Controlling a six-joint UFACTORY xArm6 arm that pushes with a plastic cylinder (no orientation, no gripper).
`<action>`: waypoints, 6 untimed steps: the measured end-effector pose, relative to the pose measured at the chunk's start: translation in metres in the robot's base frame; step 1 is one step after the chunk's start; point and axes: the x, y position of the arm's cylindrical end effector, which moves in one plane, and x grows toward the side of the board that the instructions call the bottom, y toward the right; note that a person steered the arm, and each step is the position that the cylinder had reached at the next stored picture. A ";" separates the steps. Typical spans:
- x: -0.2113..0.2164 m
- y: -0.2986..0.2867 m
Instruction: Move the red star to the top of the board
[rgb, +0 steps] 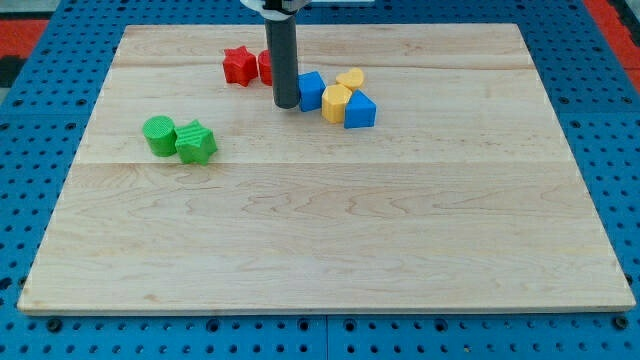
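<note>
My rod (284, 60) is a straight, smooth cylinder, dark grey to near black, with a faint sheen down one side. At its upper end sits a white collar with a dark band, cut off by the view's top. My tip (287, 104) ends flat and blunt, the same dark colour.

Blue pegboard (40, 200), pale wooden board (330, 230)
</note>
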 end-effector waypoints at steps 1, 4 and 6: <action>-0.004 -0.027; -0.087 -0.052; -0.081 -0.071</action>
